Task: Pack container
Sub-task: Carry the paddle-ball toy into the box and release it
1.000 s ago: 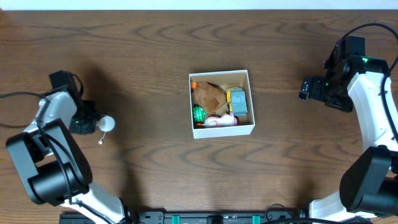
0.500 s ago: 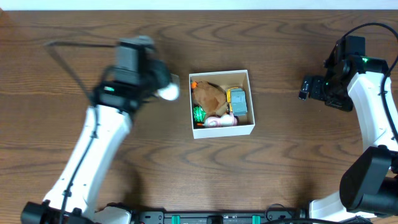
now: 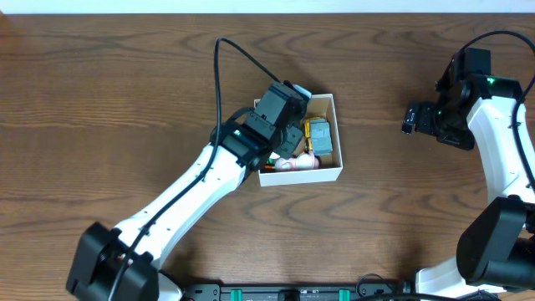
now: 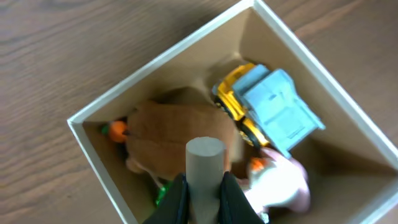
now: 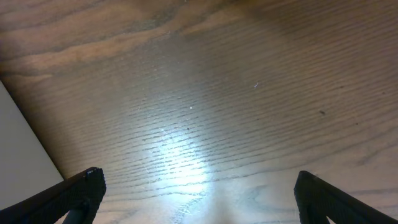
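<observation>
The container (image 3: 303,176) is a square white box with a tan inside, at the table's middle. It also shows in the left wrist view (image 4: 160,62). It holds a brown plush (image 4: 168,130), a yellow and blue truck (image 4: 267,109), a pink and white toy (image 4: 283,183) and a small orange piece (image 4: 115,129). My left gripper (image 3: 282,132) hangs over the box's left half. In the left wrist view (image 4: 204,190) it is shut on a pale grey-white toy (image 4: 204,158), above the plush. My right gripper (image 3: 410,119) is open and empty over bare wood at the far right (image 5: 199,199).
The dark wooden table (image 3: 167,84) spreads all round the box. My left arm (image 3: 192,188) reaches diagonally from the front left to the box. A pale flat surface (image 5: 18,155) shows at the left edge of the right wrist view.
My left arm has swung from the table's left side over to the box, carrying the white toy. The right arm has not moved.
</observation>
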Robot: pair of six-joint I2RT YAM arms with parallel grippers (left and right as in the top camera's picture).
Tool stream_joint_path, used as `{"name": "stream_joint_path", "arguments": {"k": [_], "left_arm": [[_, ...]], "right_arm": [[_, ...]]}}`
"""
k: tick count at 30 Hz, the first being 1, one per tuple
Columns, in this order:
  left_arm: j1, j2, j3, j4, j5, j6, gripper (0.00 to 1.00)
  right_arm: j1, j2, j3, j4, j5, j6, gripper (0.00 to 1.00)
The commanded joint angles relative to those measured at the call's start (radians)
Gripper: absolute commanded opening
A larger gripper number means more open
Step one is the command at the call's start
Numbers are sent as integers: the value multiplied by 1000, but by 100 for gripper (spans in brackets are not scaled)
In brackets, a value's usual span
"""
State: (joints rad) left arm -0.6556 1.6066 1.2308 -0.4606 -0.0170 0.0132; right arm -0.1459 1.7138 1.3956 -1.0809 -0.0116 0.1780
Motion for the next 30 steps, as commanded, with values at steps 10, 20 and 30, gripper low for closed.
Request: {"name": "stream_joint_path", "arguments": {"k": [10,20,30], "left_arm": [[2,31,-3,14,-44,32,67],[45,-36,-3,-29,-108,-61,82],[332,-159,-3,-123,-103,-246,88]], "right_arm": [[-3,2,-5,-3,-5,-11,99],[-3,2,-5,1,-4,-11,99],[90,-3,-5,62,-27,-81,99]]}}
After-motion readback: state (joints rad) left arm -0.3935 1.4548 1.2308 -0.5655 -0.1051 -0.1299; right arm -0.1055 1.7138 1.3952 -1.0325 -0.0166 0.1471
